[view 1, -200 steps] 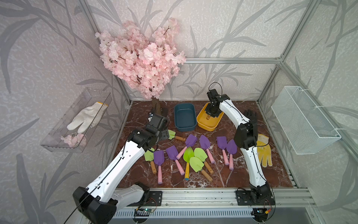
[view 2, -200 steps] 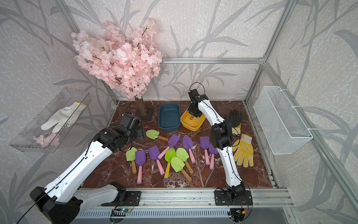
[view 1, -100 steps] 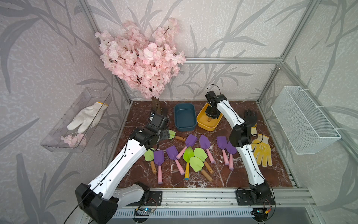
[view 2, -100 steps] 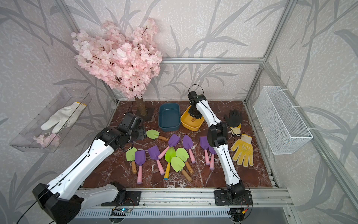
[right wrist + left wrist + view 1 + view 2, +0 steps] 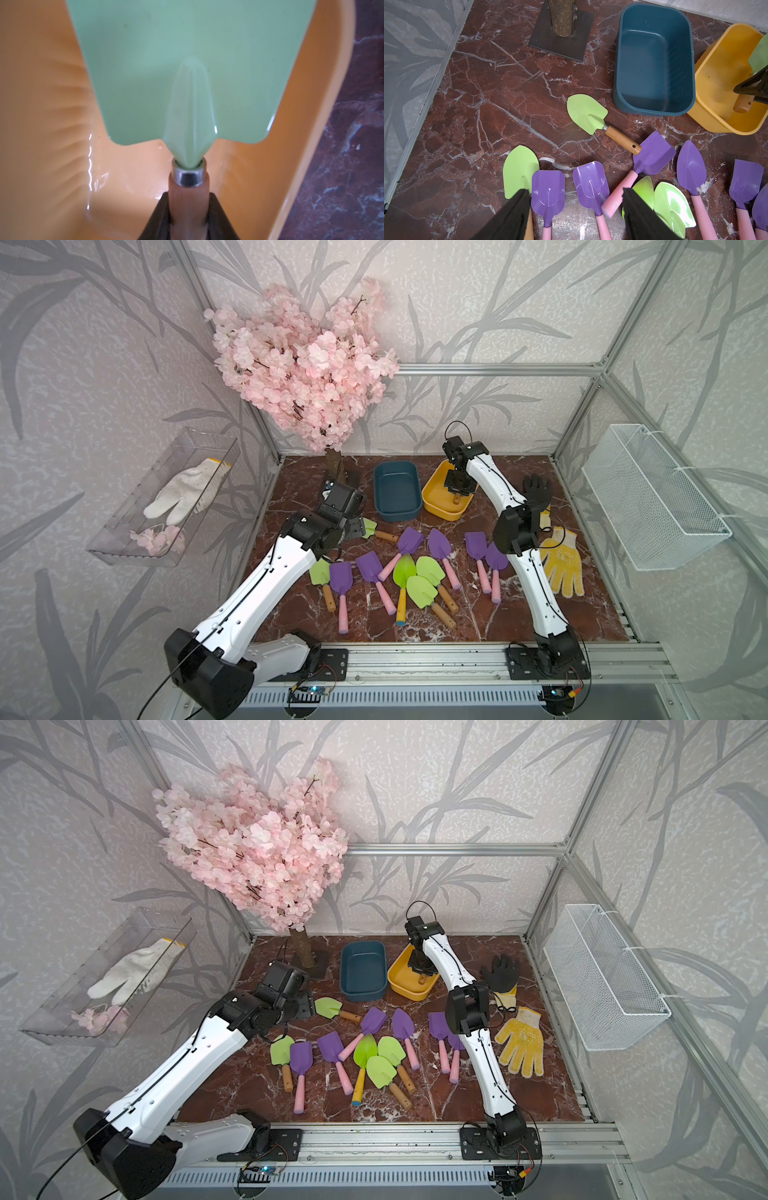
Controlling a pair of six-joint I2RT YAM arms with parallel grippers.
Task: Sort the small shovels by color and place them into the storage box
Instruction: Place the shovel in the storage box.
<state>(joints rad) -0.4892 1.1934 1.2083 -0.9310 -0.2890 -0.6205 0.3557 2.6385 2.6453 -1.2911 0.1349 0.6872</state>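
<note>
Inside the yellow box point(image 5: 436, 499), at 1 o'clock from the middle of the table point(image 5: 478, 622) in both top views, a green shovel point(image 5: 187, 72) is held with its blade toward 12 o'clock. Its wooden handle end shows at 6 o'clock of the right gripper point(image 5: 457, 491). In the right wrist view that gripper's black fingers point(image 5: 160, 220) press on both sides of the handle just behind the metal collar, so the jaws are narrow and clamped on it. Whether the blade rests on the box floor I cannot tell.

Eleven other shovels lie on the table. A lone shovel point(image 5: 586, 113), green with a wooden handle, lies at 10 o'clock, just beside the blue box point(image 5: 652, 62), which stands at 12 o'clock next to the yellow one. Its handle end reaches a purple blade point(image 5: 654, 153). The left gripper point(image 5: 576, 191) hangs just beside this shovel's blade, at its 9 o'clock in the top views. Its jaws stand fairly wide with nothing gripped between them. In the left wrist view the lone shovel lies ahead of the fingertips point(image 5: 517, 207), apart from them.

From the middle toward 6 o'clock spread six purple shovels point(image 5: 368, 566) with pink handles and four more green ones point(image 5: 430, 568), handles mostly pointing to 6 o'clock; some blades overlap. One bright green blade point(image 5: 404, 570) has a yellow handle.

A yellow glove point(image 5: 561, 566) lies at 4 o'clock, a black glove point(image 5: 536, 489) at 2 o'clock, and a pink tree point(image 5: 303, 364) stands at 11 o'clock.
</note>
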